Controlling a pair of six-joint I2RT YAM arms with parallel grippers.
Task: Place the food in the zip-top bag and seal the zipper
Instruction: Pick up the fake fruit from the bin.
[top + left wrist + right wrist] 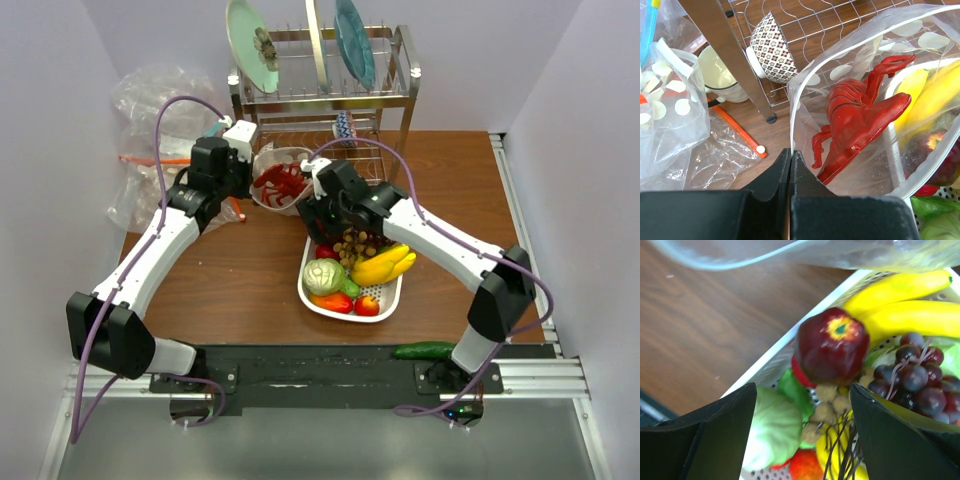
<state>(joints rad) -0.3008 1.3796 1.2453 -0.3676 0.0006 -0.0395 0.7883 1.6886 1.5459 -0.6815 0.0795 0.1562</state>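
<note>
Left arm [150,250] stretches toward one o'clock, left gripper [791,152] clamped on the rim of the zip-top bag [840,55]; right arm [450,240] reaches toward ten o'clock, right gripper [804,387] spread wide, pointing down.

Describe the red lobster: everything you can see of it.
The red lobster is a glossy toy that looks like hard plastic, one even red all over. It has a ribbed, segmented back, thin curled legs and a claw reaching toward the upper right of the left wrist view. It lies inside the zip-top bag, seen through the clear white-dotted film and resting against it. The left gripper pinches the bag's edge just beside it, not touching the lobster.
</note>
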